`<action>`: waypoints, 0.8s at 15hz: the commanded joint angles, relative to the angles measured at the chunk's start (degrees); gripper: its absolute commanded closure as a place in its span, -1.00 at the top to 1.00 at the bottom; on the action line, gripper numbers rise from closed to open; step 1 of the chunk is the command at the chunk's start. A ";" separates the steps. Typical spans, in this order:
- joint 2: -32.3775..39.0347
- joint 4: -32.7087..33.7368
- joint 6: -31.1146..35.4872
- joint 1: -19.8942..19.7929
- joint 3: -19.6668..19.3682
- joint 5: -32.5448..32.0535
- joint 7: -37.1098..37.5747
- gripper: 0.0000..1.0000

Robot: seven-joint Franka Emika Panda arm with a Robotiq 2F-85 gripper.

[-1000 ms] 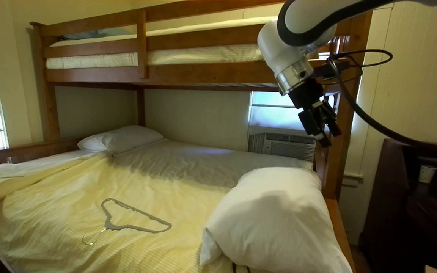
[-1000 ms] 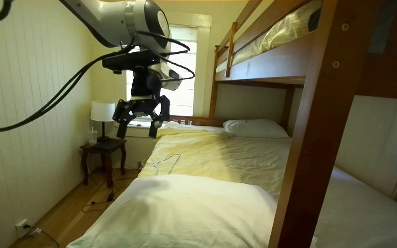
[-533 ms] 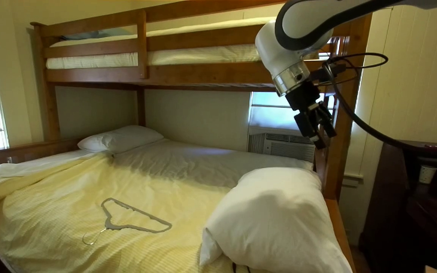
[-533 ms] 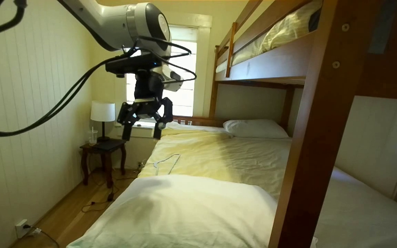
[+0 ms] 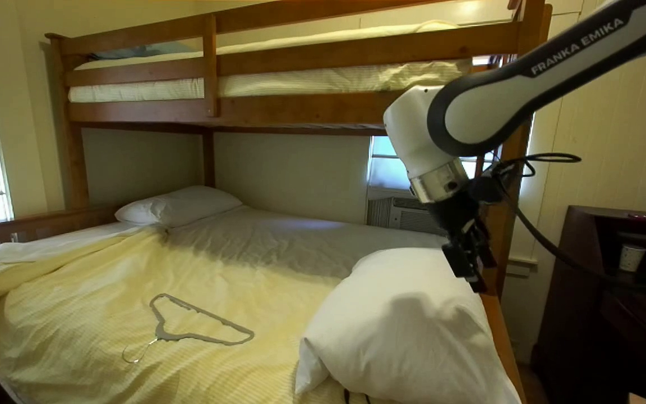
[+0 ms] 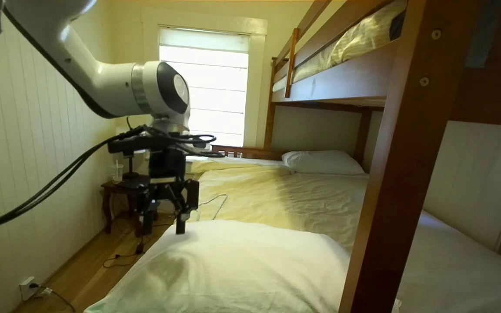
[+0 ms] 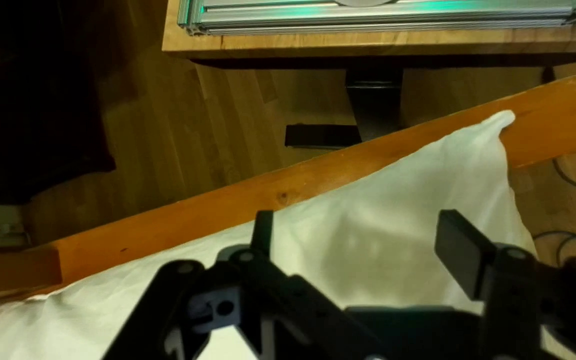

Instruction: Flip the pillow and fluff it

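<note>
The pillow [image 5: 407,342] is large, plump and white, and lies at the near end of the bed; it also shows in an exterior view [image 6: 250,269]. In the wrist view the pillow [image 7: 468,170] fills the lower middle, with one corner pointing over the bed's wooden edge. My gripper [image 6: 162,230] points down over the pillow's side by the bed edge, its fingers wide apart with nothing between them. In the wrist view the gripper [image 7: 358,220] casts a shadow on the white cloth between its fingers. I cannot tell whether the fingertips touch the cloth.
A smaller, flatter white pillow [image 5: 183,205] lies at the far end. A grey hanger [image 5: 171,336] lies on the yellow blanket [image 5: 76,314]. A wooden bunk post [image 6: 398,174] stands beside the pillow. The bed's wooden edge [image 7: 208,212] and a wooden table [image 7: 288,46] show in the wrist view.
My gripper has come down a long way, from high above the bed to just over the pillow. It has stayed open. The pillow has not visibly moved.
</note>
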 commanded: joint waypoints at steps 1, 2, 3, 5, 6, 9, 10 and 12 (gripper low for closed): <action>-7.64 -14.56 5.18 -0.25 1.92 -5.76 6.86 0.04; -8.94 -17.98 6.82 -0.73 2.01 -8.20 8.54 -0.08; -9.02 -19.20 7.49 -0.86 1.54 -7.65 9.39 -0.24; -5.31 -15.51 5.50 -0.62 1.49 -6.16 8.05 0.00; -5.96 -16.90 6.12 -0.77 1.52 -6.40 8.54 -0.15; -6.96 -17.64 6.42 -0.85 1.56 -6.46 8.73 -0.73; -6.37 -18.75 10.59 -1.11 1.22 -7.21 9.12 -0.76; -4.41 -19.34 15.53 -2.01 0.13 -7.50 8.32 -0.99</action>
